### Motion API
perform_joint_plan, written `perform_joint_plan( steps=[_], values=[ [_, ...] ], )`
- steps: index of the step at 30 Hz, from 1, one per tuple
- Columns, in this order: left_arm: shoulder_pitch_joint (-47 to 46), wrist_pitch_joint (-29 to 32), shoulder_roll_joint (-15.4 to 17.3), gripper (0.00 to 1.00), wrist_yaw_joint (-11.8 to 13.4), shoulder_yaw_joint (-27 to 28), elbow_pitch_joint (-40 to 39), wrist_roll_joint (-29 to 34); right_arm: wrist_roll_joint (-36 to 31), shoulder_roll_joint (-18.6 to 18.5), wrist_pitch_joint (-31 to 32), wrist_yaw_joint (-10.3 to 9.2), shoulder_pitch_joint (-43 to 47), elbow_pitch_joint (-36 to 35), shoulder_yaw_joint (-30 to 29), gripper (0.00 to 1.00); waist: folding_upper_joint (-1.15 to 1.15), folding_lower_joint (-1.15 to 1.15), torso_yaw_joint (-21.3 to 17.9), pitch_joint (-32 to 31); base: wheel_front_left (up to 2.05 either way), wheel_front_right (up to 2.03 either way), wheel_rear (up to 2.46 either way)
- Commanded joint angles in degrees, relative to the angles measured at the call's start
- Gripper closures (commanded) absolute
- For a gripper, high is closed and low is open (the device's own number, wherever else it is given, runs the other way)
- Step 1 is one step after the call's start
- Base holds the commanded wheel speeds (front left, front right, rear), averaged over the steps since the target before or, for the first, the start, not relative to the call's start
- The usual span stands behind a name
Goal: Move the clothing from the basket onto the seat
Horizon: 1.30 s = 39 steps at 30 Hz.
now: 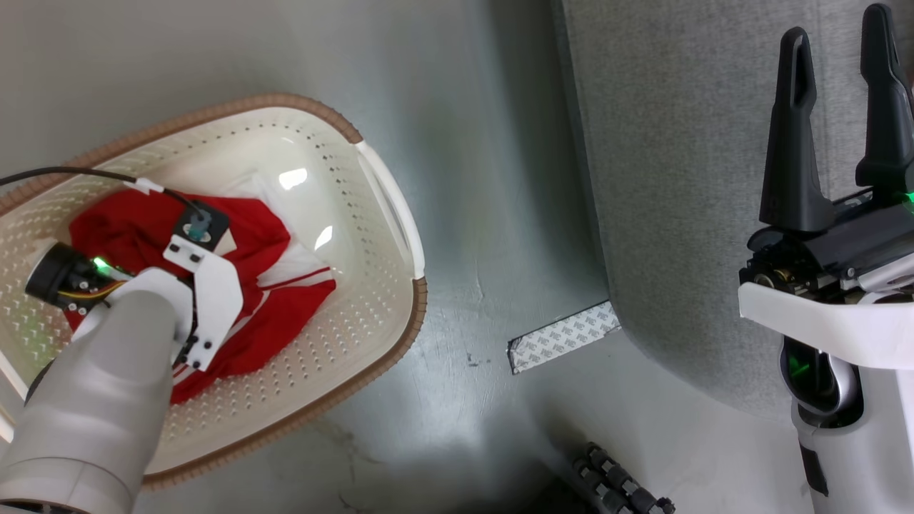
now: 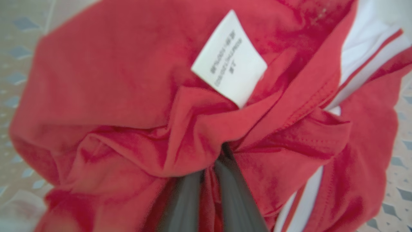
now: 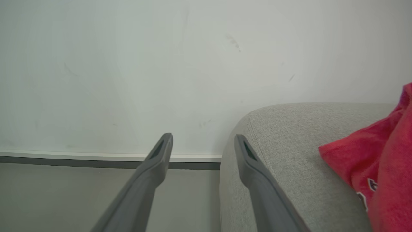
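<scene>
A red garment with white stripes [image 1: 285, 300] lies crumpled in the cream perforated basket [image 1: 343, 343] on the floor at the left. My left arm reaches down into the basket. In the left wrist view my left gripper [image 2: 210, 170] is shut on a fold of this clothing [image 2: 128, 96], just below its small white label [image 2: 230, 58]. My right gripper [image 1: 839, 107] stands open and empty at the right, over the edge of the light-grey seat [image 1: 678, 178]. A second red garment with white lettering [image 3: 379, 161] lies on the seat [image 3: 289, 145], to the right of the open right gripper [image 3: 203, 141].
Grey floor separates basket and seat. A strip of patterned white tape [image 1: 564, 335] lies on the floor by the seat's corner. A dark ribbed object [image 1: 621, 485] sits at the bottom edge. A pale wall with a skirting board [image 3: 96, 158] stands behind the seat.
</scene>
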Motion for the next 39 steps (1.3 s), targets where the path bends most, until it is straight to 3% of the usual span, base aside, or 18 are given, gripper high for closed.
perform_joint_plan(
  steps=[1, 6, 17, 28, 39],
  values=[
    [0.4, -0.5, 0.1, 1.00, 0.0, 0.1, 0.3, -0.8, 0.5, 0.2, 0.0, -0.13, -0.6, 0.4, 0.0, 0.00, 0.00, 0.00, -0.1, -0.4, 0.00, 0.00, 0.00],
    [1.4, -3.0, -1.2, 1.00, 0.1, 0.3, 0.3, -2.0, -0.5, 0.2, 0.0, -0.13, -1.1, 1.1, -0.1, 0.00, 0.00, 0.00, 1.2, -4.1, 0.00, 0.00, 0.00],
    [6.8, -12.4, -7.2, 1.00, -0.6, 1.7, 0.1, -7.1, -4.9, 0.0, 0.0, -0.13, 2.5, 5.0, -0.4, 0.00, 0.00, 0.00, 5.7, -18.8, 0.00, 0.00, 0.00],
    [14.9, -23.9, -13.0, 1.00, -1.0, 0.0, -1.0, -12.1, -5.1, -4.9, 0.0, -0.13, 8.9, 9.8, -0.6, 0.00, 0.00, 0.00, 10.8, -36.3, 0.00, 0.00, 0.00],
    [22.3, -27.5, -13.8, 1.00, -1.0, -6.9, -12.6, -25.0, -2.5, -6.7, 0.0, -0.13, 17.6, 14.1, -0.3, 0.00, 0.00, 0.00, 16.4, -51.6, 0.00, 0.00, 0.00]
  ],
)
